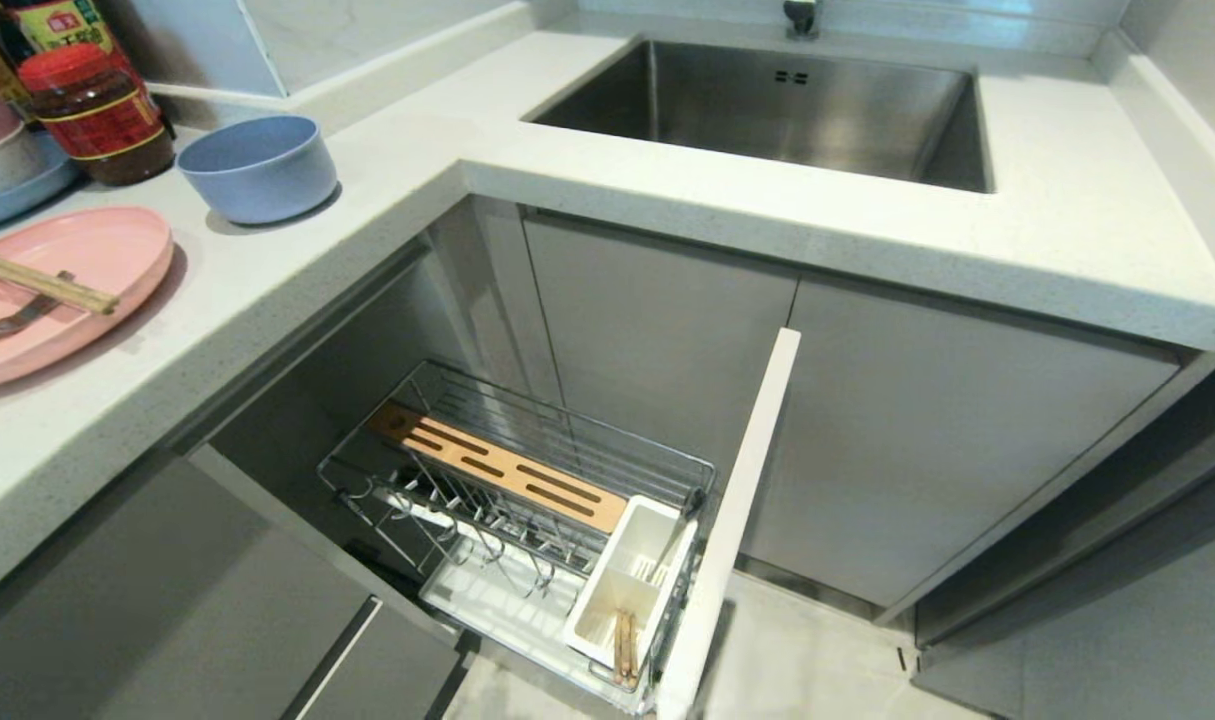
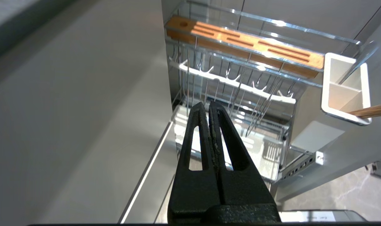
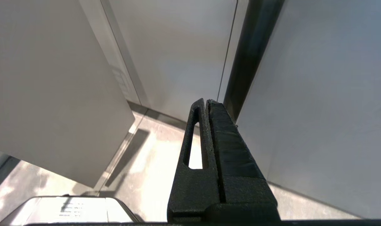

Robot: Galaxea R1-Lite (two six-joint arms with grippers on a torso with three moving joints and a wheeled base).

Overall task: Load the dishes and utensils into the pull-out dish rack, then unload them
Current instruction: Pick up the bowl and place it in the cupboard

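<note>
Nearest to us, the left claw point(image 2: 208, 108) hangs pinched tight on nothing, aimed at the pull-out dish rack point(image 1: 527, 480), and the right claw point(image 3: 206, 105) hangs just as tight and empty before plain cabinet fronts; neither shows in the head view. Just past the left claw, the rack stands drawn out low by the floor, its white cutlery cup point(image 1: 632, 580) at the door end with brown sticks in it. Farther and higher, on the worktop point(image 1: 297, 260) to our left, lies the pink plate point(image 1: 62, 300); the chopsticks point(image 1: 42, 282) and the fork point(image 1: 12, 320) rest across it, long axes running roughly side to side. Beyond sits the pale-blue bowl point(image 1: 259, 165). We judge the left arm nearer, with a lift up and leftward needed first.
</note>
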